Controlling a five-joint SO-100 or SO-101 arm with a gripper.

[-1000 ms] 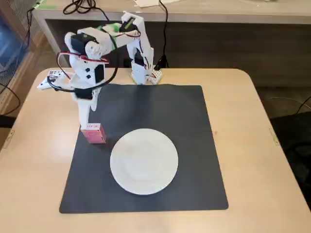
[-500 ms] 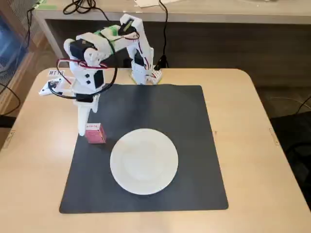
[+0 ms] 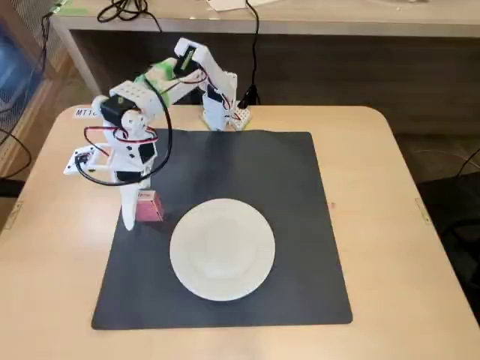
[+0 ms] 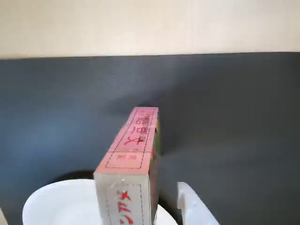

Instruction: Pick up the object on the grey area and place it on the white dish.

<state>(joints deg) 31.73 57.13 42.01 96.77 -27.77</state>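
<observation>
The pink box (image 3: 149,206) is on the left part of the dark grey mat (image 3: 300,225), just left of the white dish (image 3: 223,249). My gripper (image 3: 141,217) reaches down over the box, with one white finger (image 3: 129,214) right beside its left side. In the wrist view the box (image 4: 133,150) fills the lower middle between the jaws. The right finger (image 4: 192,206) shows a strip of mat (image 4: 225,117) between it and the box. A white rounded surface (image 4: 61,201) sits at the bottom left; I cannot tell whether it is the dish or a gripper part.
The light wooden tabletop (image 3: 420,270) surrounds the mat. The arm's base (image 3: 222,112) stands at the mat's back edge, with cables running behind it. A wooden shelf (image 3: 315,22) runs along the back.
</observation>
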